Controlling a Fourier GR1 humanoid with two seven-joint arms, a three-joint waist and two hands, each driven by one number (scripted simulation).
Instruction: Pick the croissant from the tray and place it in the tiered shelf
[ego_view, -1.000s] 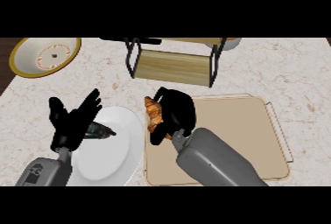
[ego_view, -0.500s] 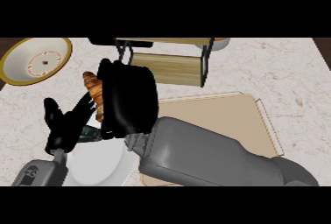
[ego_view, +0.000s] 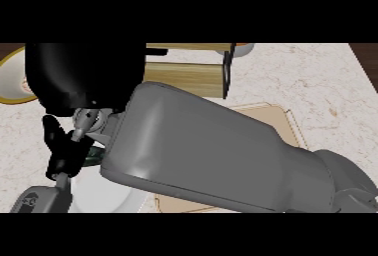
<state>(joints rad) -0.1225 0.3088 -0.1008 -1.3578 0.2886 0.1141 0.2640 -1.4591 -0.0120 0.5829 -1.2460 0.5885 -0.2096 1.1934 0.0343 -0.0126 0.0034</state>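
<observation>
the right forearm (ego_view: 214, 155) is the biggest thing here. it rises very near to the head view and covers the middle of the scene. behind it lies the pale counter (ego_view: 317, 85).

next is the right hand (ego_view: 81, 70), a wide black shape at the upper left, also near to the view. it hides its own underside, so i cannot tell if it is clenched on something or released. the croissant shows nowhere in this view. i judge it is carried under this hand, but that is only a guess.

the tiered shelf (ego_view: 188, 79) stands just right of that hand, and the hand covers its left part. the tray (ego_view: 284, 125) shows only as two beige parts, above and below the forearm. the white plate (ego_view: 103, 192) lies at the lower left.

the left hand (ego_view: 63, 147) rests beside the plate, released, its fingers (ego_view: 52, 127) pointing up. a bowl (ego_view: 10, 75) with a yellow rim sits at the left edge.

what could go wrong: the hand looks to be left of the shelf's boards, so a release from here could drop the croissant on the counter or toward the bowl. moving sideways, the hand could knock the shelf's black frame and push it. the arm hides much of the shelf, which makes aiming harder.
</observation>
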